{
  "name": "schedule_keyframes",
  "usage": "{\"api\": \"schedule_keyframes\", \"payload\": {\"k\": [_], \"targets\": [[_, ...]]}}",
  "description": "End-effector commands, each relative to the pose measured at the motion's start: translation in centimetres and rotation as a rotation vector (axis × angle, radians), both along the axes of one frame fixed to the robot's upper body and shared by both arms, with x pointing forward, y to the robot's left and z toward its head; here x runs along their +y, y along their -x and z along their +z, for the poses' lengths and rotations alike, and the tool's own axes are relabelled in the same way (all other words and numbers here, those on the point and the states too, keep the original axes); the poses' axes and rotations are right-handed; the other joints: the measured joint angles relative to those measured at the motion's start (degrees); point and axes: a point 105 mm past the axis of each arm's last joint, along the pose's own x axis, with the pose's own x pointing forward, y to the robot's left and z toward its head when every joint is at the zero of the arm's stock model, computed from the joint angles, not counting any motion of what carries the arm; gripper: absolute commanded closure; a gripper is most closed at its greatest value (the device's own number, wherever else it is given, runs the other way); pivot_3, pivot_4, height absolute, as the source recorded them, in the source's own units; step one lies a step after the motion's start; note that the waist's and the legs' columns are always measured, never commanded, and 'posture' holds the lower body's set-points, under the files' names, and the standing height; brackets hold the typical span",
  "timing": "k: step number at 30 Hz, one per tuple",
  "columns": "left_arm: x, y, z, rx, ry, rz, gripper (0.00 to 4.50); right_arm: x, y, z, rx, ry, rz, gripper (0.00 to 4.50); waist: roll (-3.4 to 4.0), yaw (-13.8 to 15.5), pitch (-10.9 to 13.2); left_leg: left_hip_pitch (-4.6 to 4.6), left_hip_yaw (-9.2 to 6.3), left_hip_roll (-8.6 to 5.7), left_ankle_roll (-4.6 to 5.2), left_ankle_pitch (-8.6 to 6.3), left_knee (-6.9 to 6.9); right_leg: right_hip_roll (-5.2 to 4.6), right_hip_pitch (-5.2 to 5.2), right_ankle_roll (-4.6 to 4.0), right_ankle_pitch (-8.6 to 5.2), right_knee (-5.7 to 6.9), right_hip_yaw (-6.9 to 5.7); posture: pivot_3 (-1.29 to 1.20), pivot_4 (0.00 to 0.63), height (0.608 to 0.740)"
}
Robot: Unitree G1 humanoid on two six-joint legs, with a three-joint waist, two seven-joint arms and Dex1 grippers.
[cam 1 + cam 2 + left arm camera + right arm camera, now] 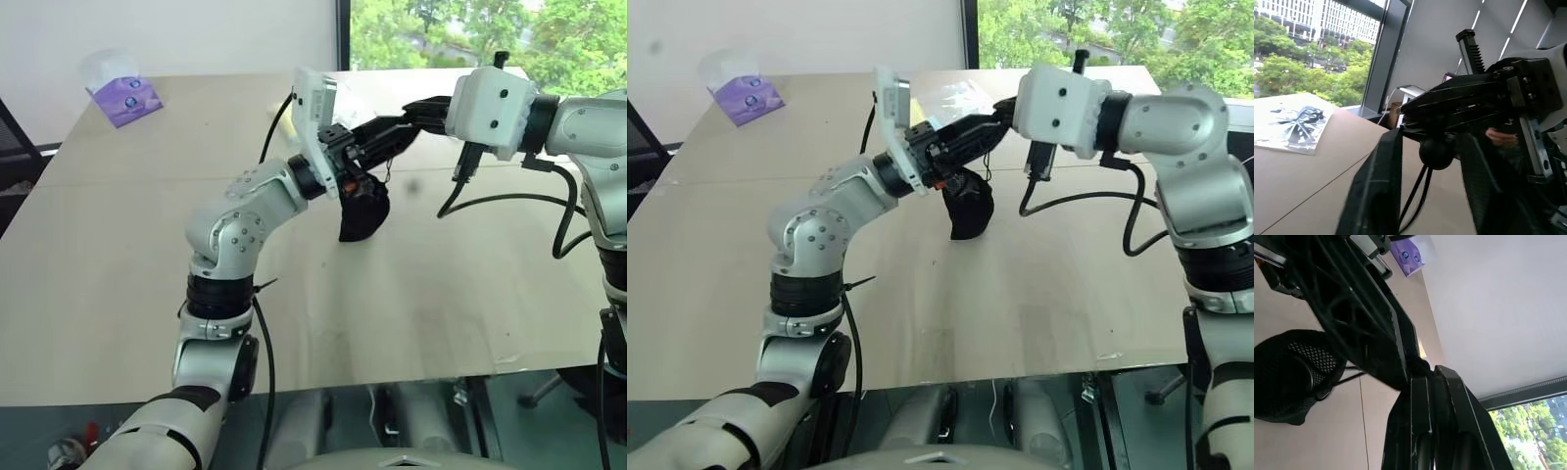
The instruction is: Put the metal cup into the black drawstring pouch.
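Black fabric hangs above the table (118, 255): the pouch (364, 217) dangles lumpy between the two grippers, lifted clear so its cord can be worked. The right gripper (1422, 369) is clamped tight, apparently pinching the cord or gathered mouth, with the pouch swinging just below its fingers. The left gripper (1425, 147) stands partly parted, its fingers either side of a round bead on the cord (1415, 191), not plainly gripping it. The cup itself I cannot see; judging by the bulging pouch, it may already sit inside, so drawing the mouth shut looks like the step in hand.
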Motion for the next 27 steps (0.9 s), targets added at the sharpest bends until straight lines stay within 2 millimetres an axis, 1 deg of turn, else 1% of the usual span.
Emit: {"api": "schedule_keyframes", "payload": {"k": [1,6,9,12,17,21,24,27], "targets": [[-0.3,0.5,0.8,-0.047,-0.003,-0.008,3.66,-0.6,0.3,1.1,-0.057,-0.013,-0.033,4.5,0.0,0.0,0.0,0.0,0.0,0.0,0.0,0.0,0.0,0.0,0.0,0.0,0.0,0.0,0.01,0.0,0.15,0.74],[-0.2,0.4,0.3,-0.043,-0.02,-0.001,3.67,-0.9,0.2,1.0,-0.045,-0.023,-0.051,4.5,0.0,0.0,0.0,0.01,0.0,0.0,0.0,0.0,0.0,0.0,0.0,0.0,0.0,0.01,0.0,0.0,0.15,0.74],[-0.1,0.3,-0.2,-0.05,-0.045,0.017,3.67,-1.7,-0.3,0.9,-0.035,-0.024,-0.092,4.5,0.0,0.0,0.0,0.01,0.0,0.0,0.0,0.0,0.0,0.0,0.0,0.0,0.0,0.01,0.0,0.0,0.15,0.74],[0.0,0.1,-0.2,-0.062,-0.05,0.036,3.68,-2.0,-0.5,0.8,-0.023,-0.025,-0.112,4.5,0.0,0.0,0.0,0.01,0.0,0.0,0.0,0.0,0.0,0.0,0.0,0.0,0.0,0.01,0.01,0.0,0.15,0.74],[0.1,0.0,-0.1,-0.055,-0.036,0.04,3.68,-2.1,-0.7,0.3,-0.007,-0.017,-0.118,4.5,0.0,0.0,0.0,0.01,0.0,0.0,0.0,0.0,0.0,0.0,0.0,0.0,0.0,0.01,0.0,0.0,0.15,0.74],[0.4,-0.3,0.0,-0.032,-0.014,0.056,3.68,-2.2,-0.7,0.1,-0.005,-0.021,-0.122,4.5,0.0,0.0,0.0,0.01,0.0,0.0,0.0,0.0,0.0,0.0,0.0,0.0,0.0,0.01,0.0,0.0,0.15,0.74],[1.3,-1.1,0.0,0.002,0.01,0.094,3.68,-2.6,-1.0,-0.1,-0.006,-0.021,-0.136,4.5,0.0,0.0,0.0,0.01,0.0,0.0,0.0,0.0,0.0,0.0,0.0,0.0,0.0,0.01,0.0,0.0,0.15,0.74],[1.8,-1.3,-0.2,0.024,0.025,0.106,3.69,-2.8,-1.1,-0.3,-0.008,-0.019,-0.137,4.5,0.0,0.0,0.0,0.01,0.0,0.0,0.0,0.0,0.0,0.0,0.0,0.0,0.0,0.01,0.0,0.0,0.15,0.74]]}}
